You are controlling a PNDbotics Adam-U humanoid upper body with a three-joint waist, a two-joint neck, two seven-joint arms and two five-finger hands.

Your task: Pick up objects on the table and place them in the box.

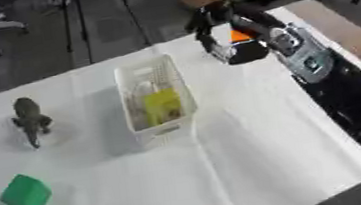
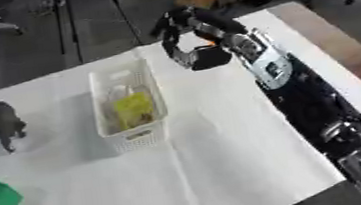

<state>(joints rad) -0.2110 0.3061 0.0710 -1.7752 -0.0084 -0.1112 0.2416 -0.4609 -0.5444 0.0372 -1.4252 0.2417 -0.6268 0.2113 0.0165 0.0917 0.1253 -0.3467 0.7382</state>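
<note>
Right hand (image 1: 226,35) curled round orange object (image 1: 240,36)

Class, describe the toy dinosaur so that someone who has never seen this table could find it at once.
Start at the white basket in the middle of the white table. Look to its left, near the table's left edge, where the toy dinosaur stands. It is dark grey-green and animal-shaped, unlike the bright green block nearer the front.

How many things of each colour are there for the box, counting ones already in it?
Green: 1, the block on the table.
Dark grey-green: 1, the toy dinosaur on the table.
Yellow: 1, the thing inside the white box.
Orange: 1, the thing at the right robot hand.
Total: 4.
</note>
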